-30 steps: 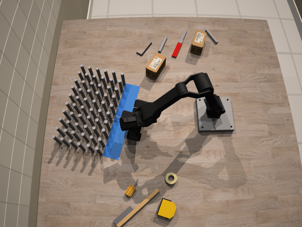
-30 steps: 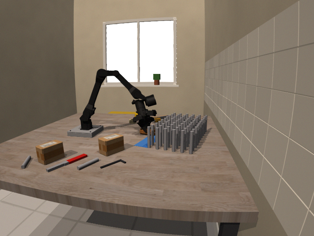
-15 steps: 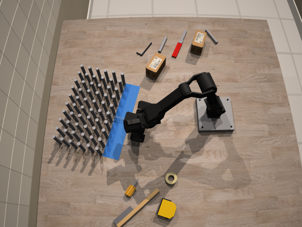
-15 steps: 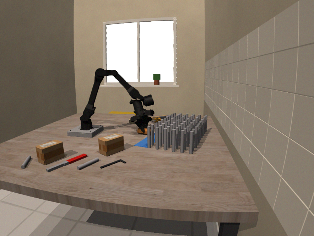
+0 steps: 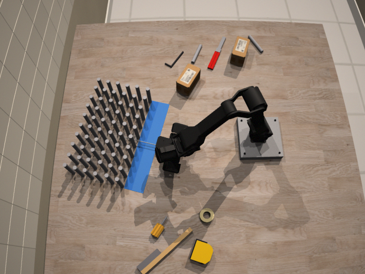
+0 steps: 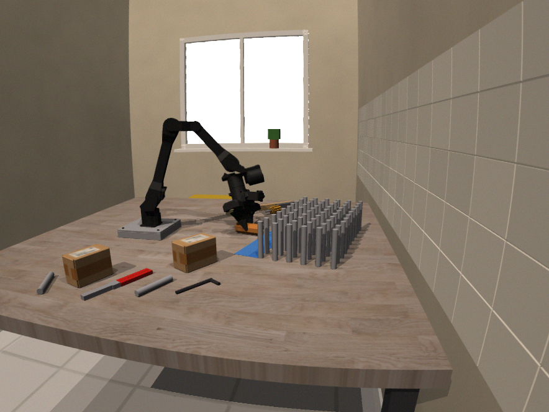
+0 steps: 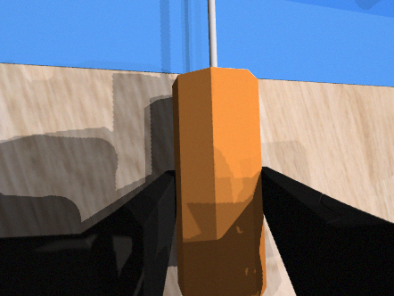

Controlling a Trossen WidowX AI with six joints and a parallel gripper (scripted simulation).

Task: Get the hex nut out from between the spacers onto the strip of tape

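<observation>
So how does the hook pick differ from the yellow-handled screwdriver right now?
The hook pick is clamped in the gripper; the screwdriver lies free on the table, far from the arm. The pick's handle is orange-brown with a long thin shaft reaching across the blue tape strip toward the spacers; the screwdriver's handle is yellow and stubby, its shaft short. Both are small hand tools lying roughly level.
</observation>
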